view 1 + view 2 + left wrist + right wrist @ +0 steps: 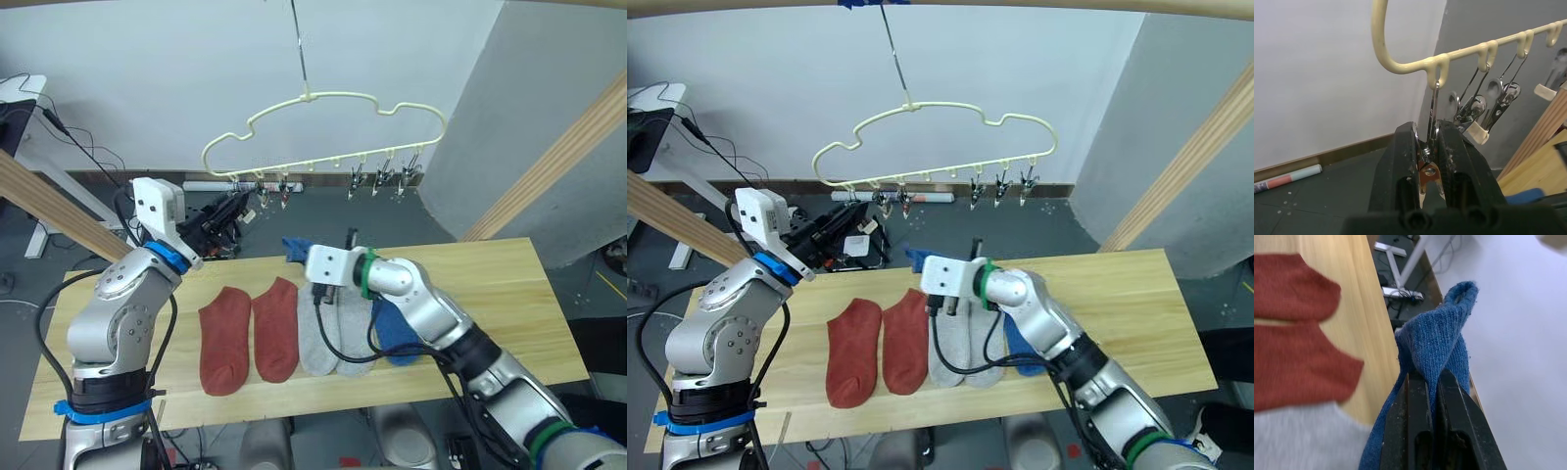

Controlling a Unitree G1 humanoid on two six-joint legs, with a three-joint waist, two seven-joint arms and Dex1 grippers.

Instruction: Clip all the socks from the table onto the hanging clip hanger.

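The pale-yellow clip hanger (323, 98) hangs above the table's (490, 284) far edge, with metal clips (382, 176) along its lower bar. My left gripper (235, 211) is raised to the hanger's left end, shut on the leftmost clip (1427, 166). My right gripper (312, 257) is shut on a blue sock (1442, 338), holding it up over the far edge of the table. On the table lie two rust-red socks (225, 338) (276, 328), two grey socks (315, 333) (355, 333) and another blue sock (395, 333), partly under my right arm.
Thick wooden poles slant at the right (558, 157) and the left (49, 211). A white desk leg with cables (44, 137) stands at the back left. A striped roll (931, 197) lies on the floor by the wall.
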